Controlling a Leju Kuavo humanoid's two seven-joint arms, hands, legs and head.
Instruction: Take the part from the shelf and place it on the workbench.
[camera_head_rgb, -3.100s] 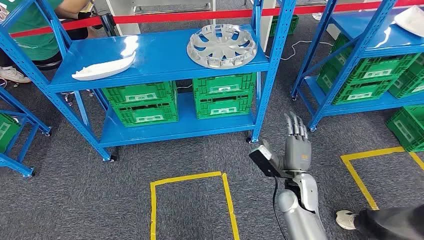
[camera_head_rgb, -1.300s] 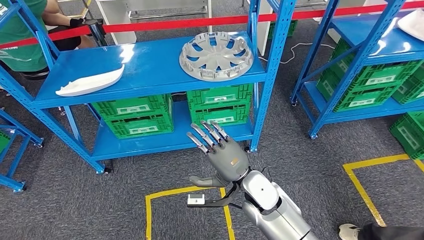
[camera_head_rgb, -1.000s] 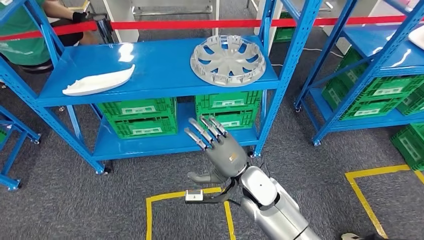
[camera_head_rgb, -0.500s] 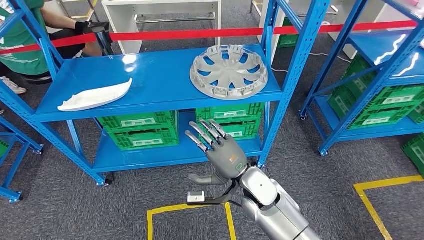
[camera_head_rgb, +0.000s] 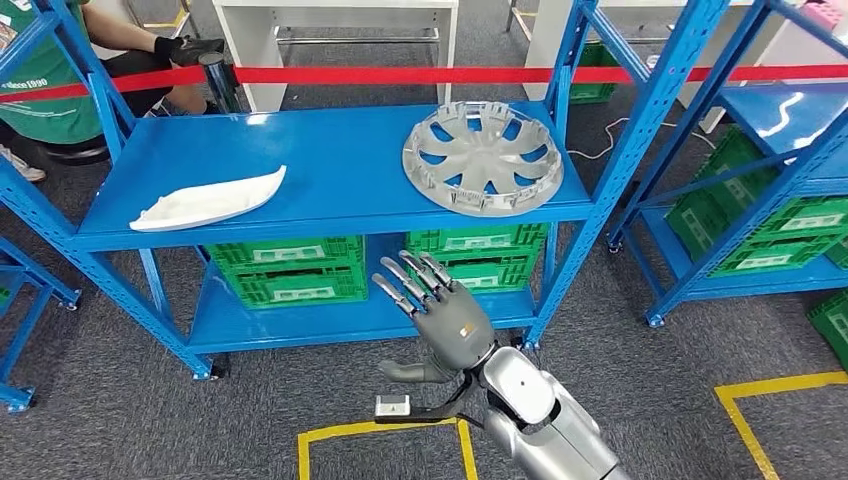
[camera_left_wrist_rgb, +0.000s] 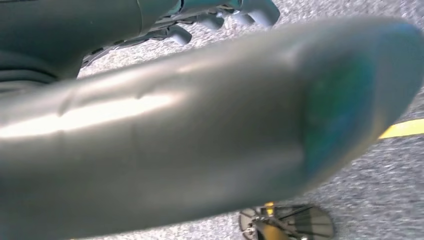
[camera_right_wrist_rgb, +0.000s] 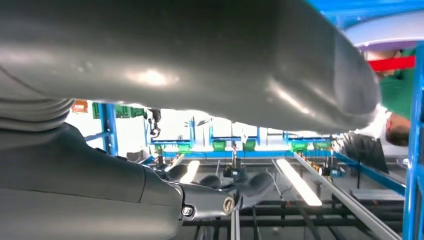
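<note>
Now | right hand (camera_head_rgb: 446, 325): fingers spread wide, holding nothing | below shelf (camera_head_rgb: 340, 175) with wheel cover (camera_head_rgb: 482, 157)

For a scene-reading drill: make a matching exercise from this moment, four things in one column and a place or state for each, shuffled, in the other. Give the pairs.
Things
1. wheel cover
2. white part
3. green crates
4. right hand

Places or states
A. on the lower shelf board
B. right end of the upper shelf board
C. raised in front of the shelf, fingers spread, holding nothing
D. left part of the upper shelf board

Pairs: 1-B, 2-D, 3-A, 4-C
</note>
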